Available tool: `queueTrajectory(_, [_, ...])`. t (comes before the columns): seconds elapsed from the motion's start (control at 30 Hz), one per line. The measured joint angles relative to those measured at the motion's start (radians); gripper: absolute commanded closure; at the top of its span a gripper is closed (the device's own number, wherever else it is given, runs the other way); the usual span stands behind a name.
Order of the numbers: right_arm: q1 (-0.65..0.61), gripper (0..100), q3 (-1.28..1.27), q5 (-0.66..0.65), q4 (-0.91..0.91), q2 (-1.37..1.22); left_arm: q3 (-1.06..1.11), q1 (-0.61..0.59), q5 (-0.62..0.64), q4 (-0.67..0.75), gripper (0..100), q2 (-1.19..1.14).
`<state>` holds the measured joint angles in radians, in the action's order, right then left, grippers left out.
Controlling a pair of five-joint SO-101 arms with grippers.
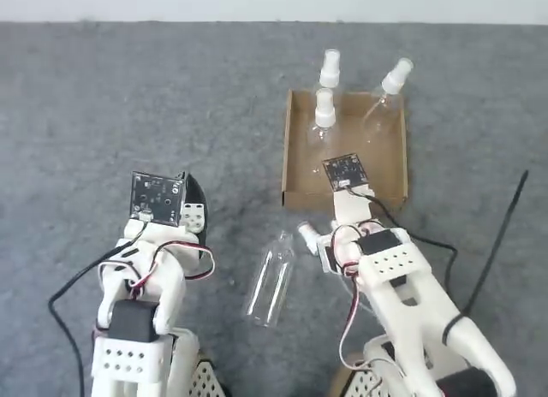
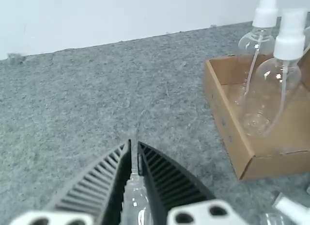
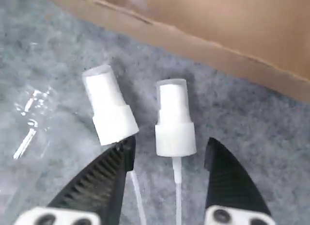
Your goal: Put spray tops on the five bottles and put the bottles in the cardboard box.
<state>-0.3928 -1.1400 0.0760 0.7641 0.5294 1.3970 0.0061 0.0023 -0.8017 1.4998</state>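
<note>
Right claw [image 3: 171, 140] over 2 spray tops [image 3: 110, 116]

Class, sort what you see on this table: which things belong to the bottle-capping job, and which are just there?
Job:
box
capped bottles
bare bottle
held bottle
spray tops

Just there:
carpet
wall
</note>
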Motion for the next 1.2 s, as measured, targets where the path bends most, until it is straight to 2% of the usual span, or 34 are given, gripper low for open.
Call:
queueTrajectory(0.17, [0.0,82.7,0.0,0.0,-0.02,-0.078,0.0,0.0,0.0,0.0,99,0.0])
queueTrajectory(0.33, [0.003,94.3,0.009,-0.002,-0.029,-0.101,0.0,0.0,0.0,0.0,99,0.0])
queueTrajectory(0.5, [0.003,95.6,0.009,-0.003,-0.021,-0.095,0.0,0.0,0.0,0.0,99,0.0])
queueTrajectory(0.77, [-0.009,95.7,0.009,-0.003,0.129,0.098,0.0,0.0,0.0,0.0,99,0.0])
queueTrajectory(0.9, [-0.009,95.7,0.015,-0.049,0.187,0.226,0.0,0.0,0.0,0.0,99,0.0])
queueTrajectory(1.07, [-0.014,95.7,0.178,-0.071,0.298,0.304,0.0,0.0,0.0,0.0,99,0.0])
queueTrajectory(1.2, [-0.095,95.7,0.351,-0.071,0.364,0.292,0.0,0.0,0.0,0.0,99,0.0])
